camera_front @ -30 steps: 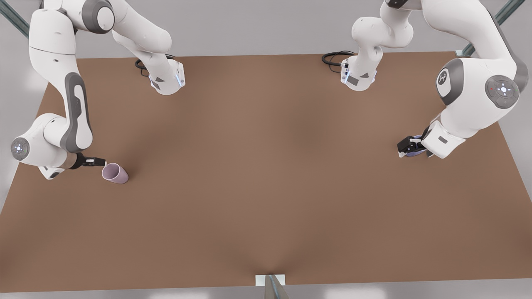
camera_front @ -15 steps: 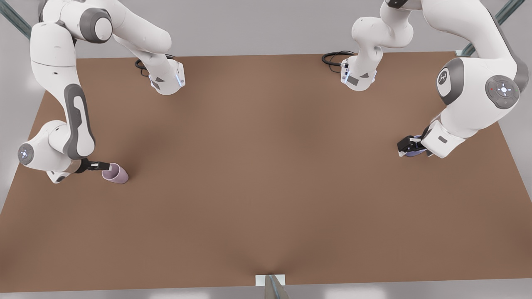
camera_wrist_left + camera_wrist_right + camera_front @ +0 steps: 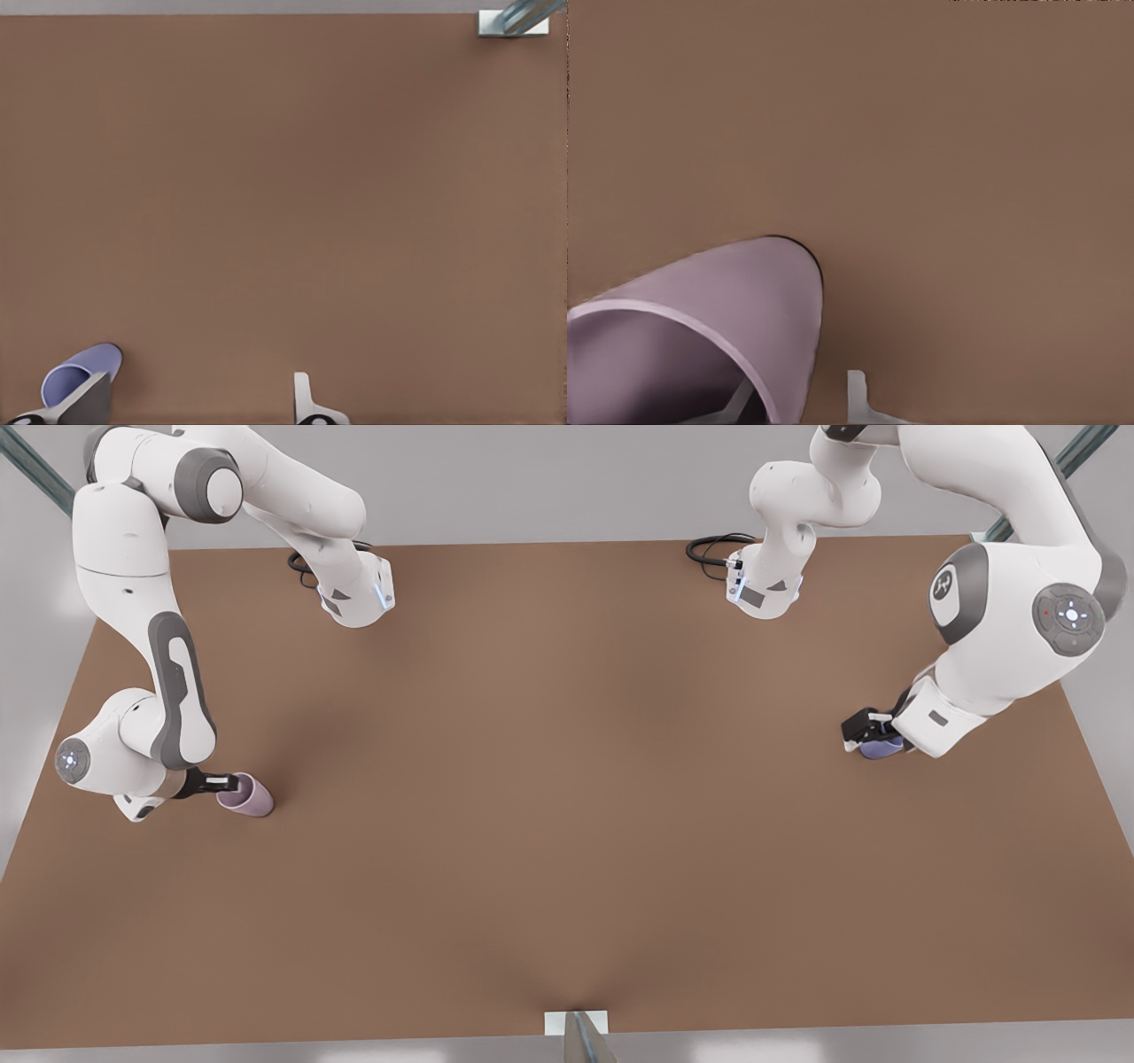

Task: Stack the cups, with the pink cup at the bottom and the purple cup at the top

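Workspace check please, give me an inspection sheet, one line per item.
Surface: brown table, bare across the middle.
Job's things: pink cup near the front view's left edge; purple cup near its right edge, far apart, not stacked.
Clutter: nothing seen.
Hands: right hand at the pink cup, one finger inside the rim, one finger outside, open. Left hand over the purple cup, fingers above it, open.
Cables: black cable loops by each arm base.
Surroundings: grey floor, metal frame struts.

The right gripper [image 3: 232, 783] is pushing one finger into the pink cup [image 3: 251, 796]; the left gripper [image 3: 861, 729] is shifting slightly off the purple cup [image 3: 881, 749].
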### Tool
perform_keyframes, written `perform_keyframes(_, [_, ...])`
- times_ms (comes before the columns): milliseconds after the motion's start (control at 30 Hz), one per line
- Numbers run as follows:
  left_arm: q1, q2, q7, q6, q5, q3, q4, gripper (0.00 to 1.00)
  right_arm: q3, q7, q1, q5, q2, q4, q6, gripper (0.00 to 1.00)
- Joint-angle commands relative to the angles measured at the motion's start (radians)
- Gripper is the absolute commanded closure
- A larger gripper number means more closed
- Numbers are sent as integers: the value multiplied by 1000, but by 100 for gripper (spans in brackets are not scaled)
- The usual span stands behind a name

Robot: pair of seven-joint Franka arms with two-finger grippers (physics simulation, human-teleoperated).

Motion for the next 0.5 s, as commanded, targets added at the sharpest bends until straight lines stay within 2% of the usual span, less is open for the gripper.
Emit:
perform_keyframes(0, [0, -1, -1, -16, -2, 0, 2, 0, 0, 11, 1, -8, -1, 1, -7, 65])
perform_keyframes(133, [0, -3, -4, -21, -2, -1, 3, 0, 0, 13, 4, -5, -5, 3, -11, 79])
perform_keyframes(467, [0, -11, 2, -32, -2, 0, 3, 0, 2, 10, 64, -3, -84, 12, -18, 79])
